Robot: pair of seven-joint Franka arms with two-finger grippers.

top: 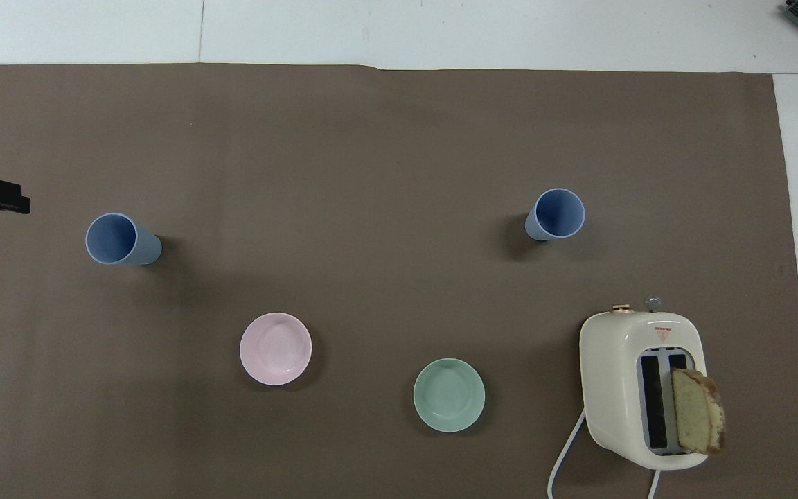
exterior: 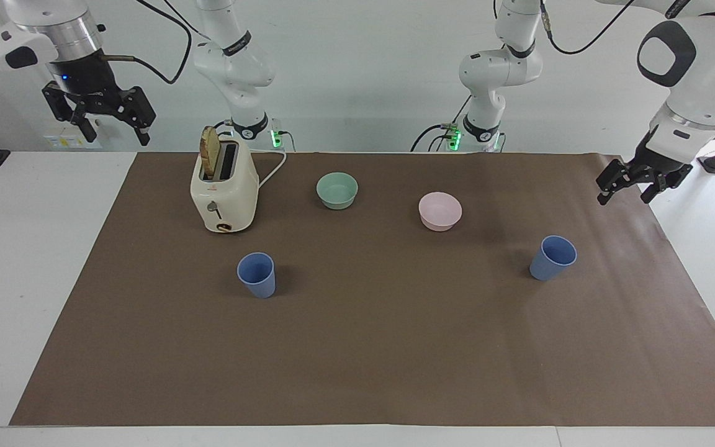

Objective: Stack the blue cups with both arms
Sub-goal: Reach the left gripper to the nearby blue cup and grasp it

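Two blue cups (exterior: 256,274) (exterior: 553,257) upright, mouths up

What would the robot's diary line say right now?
left claw: open, over mat edge | right claw: open, waiting | blue cups: apart, upright, unstacked

Both cups (exterior: 257,274) (exterior: 553,257) stand upright and well apart, with bare mat (exterior: 395,347) all around each. The toaster (exterior: 224,186), with bread sticking up, stands nearer the robots than one cup. The two bowls (exterior: 337,190) (exterior: 440,211) sit low between them, nearer the robots.
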